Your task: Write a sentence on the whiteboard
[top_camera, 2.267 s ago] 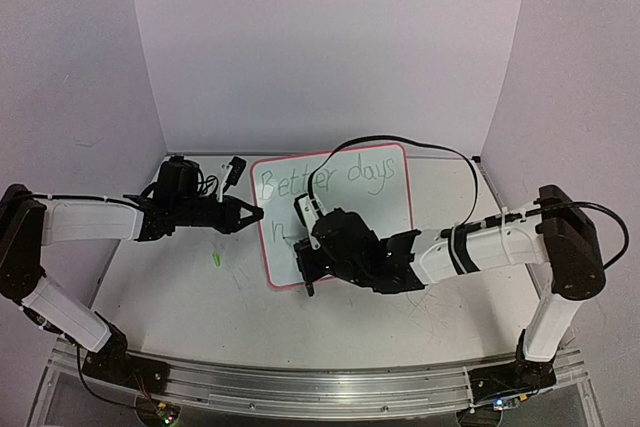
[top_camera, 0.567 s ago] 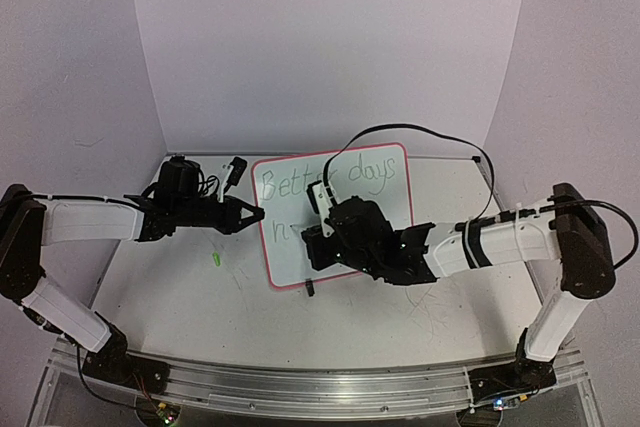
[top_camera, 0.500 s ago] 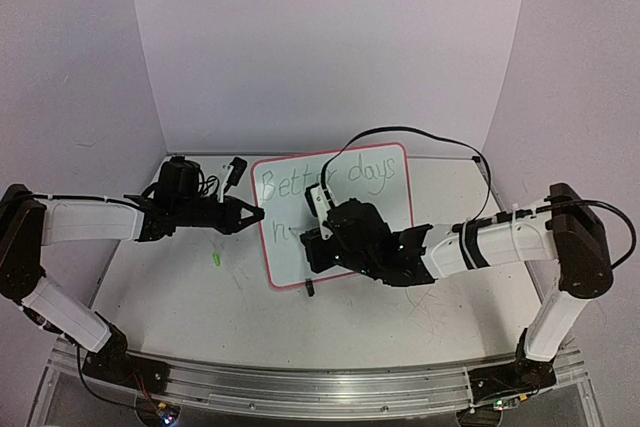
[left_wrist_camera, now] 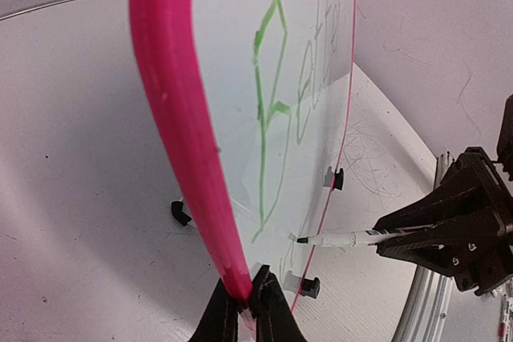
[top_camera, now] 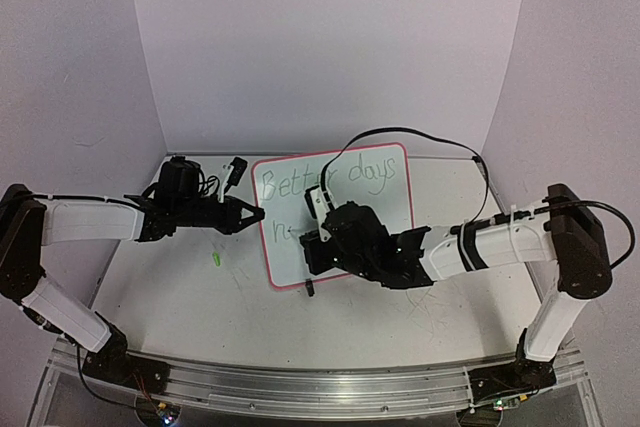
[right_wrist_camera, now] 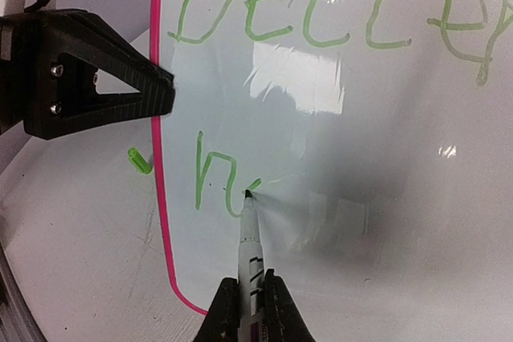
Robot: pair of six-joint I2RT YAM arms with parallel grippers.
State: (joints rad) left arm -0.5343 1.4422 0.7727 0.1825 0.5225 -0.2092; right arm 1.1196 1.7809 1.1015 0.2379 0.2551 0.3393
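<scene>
Change: since the earliest frame the right claw (top_camera: 312,245) has shifted a little up the lower left of the whiteboard (top_camera: 385,197), and its cable (top_camera: 420,135) has moved with it; the left claw (top_camera: 256,214) and the board stand as before
Top view, board: the whiteboard stands on its feet near the back of the table (top_camera: 170,297), between the two arms, its face toward the camera
Top view, writing: the sentence (top_camera: 290,185) reads "Better days" in thin green along the top; the right wrist hides most of the line below
Top view, loose item: a green cap (top_camera: 215,259) lies on the table left of the board, apart from it
Left wrist view, left claw: clenched on the pink rim at the board's left edge, one finger on each face
Left wrist view, feet: small black stand feet (left_wrist_camera: 334,178) rest on the table under the board
Left wrist view, marker: the marker (left_wrist_camera: 337,239) reaches from the right claw to the board face
Right wrist view, right claw: grasping the marker barrel between both fingers
Right wrist view, tip: touching the board at the end of a green "h" under "Better"
</scene>
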